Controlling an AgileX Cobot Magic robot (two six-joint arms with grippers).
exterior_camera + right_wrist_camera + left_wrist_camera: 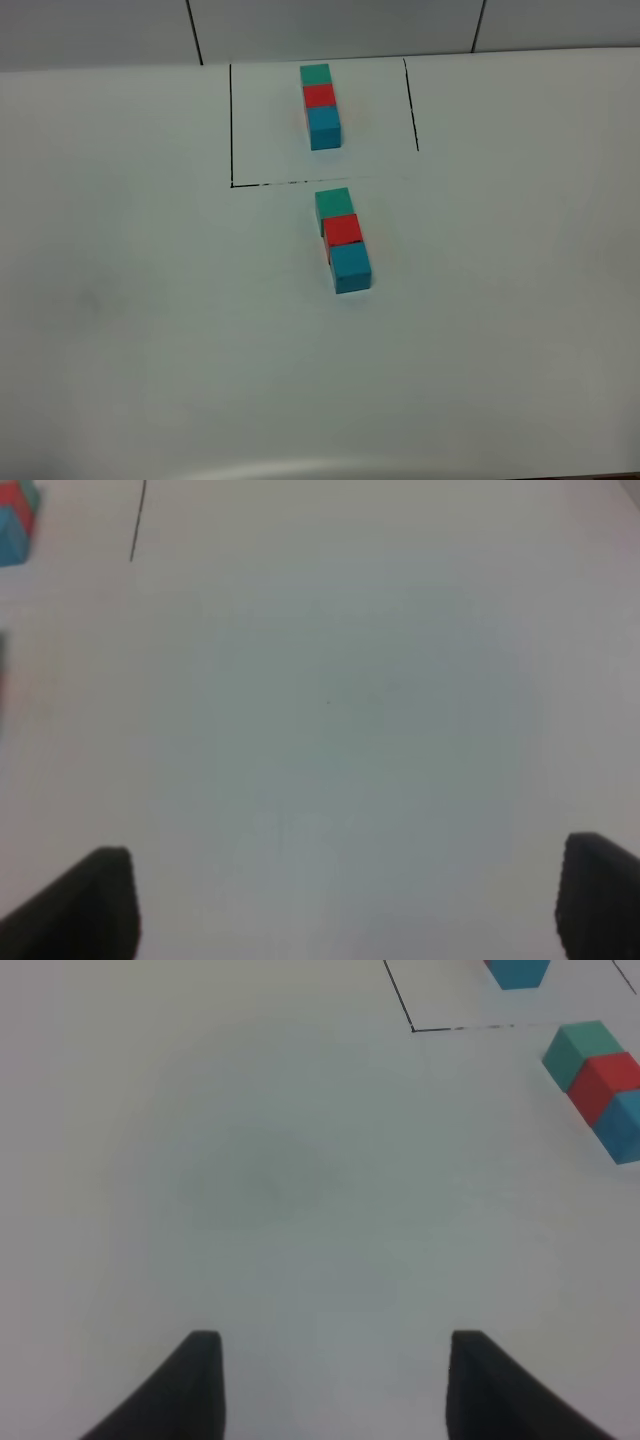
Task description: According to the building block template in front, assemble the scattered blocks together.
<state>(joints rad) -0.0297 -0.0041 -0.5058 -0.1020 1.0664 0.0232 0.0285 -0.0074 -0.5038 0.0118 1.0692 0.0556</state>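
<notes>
The template row [320,104] of green, red and blue cubes lies inside the black drawn lines [231,122] at the back. Just in front of it, outside the frame, the loose teal-green cube [333,205], red cube [343,230] and blue cube [351,267] lie touching in a slightly slanted row. They also show in the left wrist view [600,1085]. The left gripper [335,1380] is open and empty over bare table, well away from the cubes. The right gripper [345,895] is open wide and empty. Neither gripper shows in the high view.
The white table [150,330] spreads around the cubes. A blue template cube [518,972] and a frame corner [413,1028] show in the left wrist view. A frame line [137,525] and a cube edge [15,525] show in the right wrist view.
</notes>
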